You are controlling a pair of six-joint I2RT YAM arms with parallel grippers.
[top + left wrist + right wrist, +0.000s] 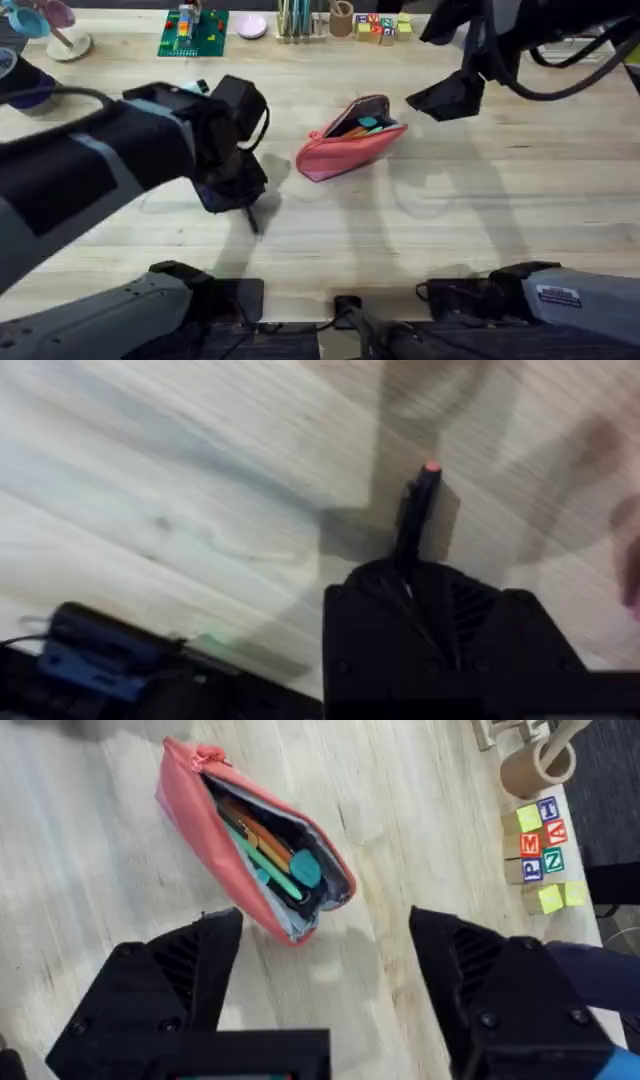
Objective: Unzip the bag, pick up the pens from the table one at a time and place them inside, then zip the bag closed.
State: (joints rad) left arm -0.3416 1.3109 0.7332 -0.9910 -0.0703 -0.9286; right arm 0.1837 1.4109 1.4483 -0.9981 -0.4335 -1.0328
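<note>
The salmon-pink bag (345,150) lies unzipped in the middle of the table (450,230), and orange and teal pens show inside its mouth (265,845). My left gripper (238,200) hovers left of the bag, shut on a black pen (252,220) that pokes out below it. In the left wrist view this black pen (412,520) ends in a red tip and sticks out past the left gripper (420,610) over bare wood. My right gripper (450,97) hangs open just right of the bag. Its fingers (205,970) stand wide apart, with nothing between them.
Along the far edge stand a green brick plate (192,32), a pink disc (251,26), a rack of teal sticks (295,20), a wooden cup (342,18) and letter blocks (380,28). A white stand (60,40) sits at the far left.
</note>
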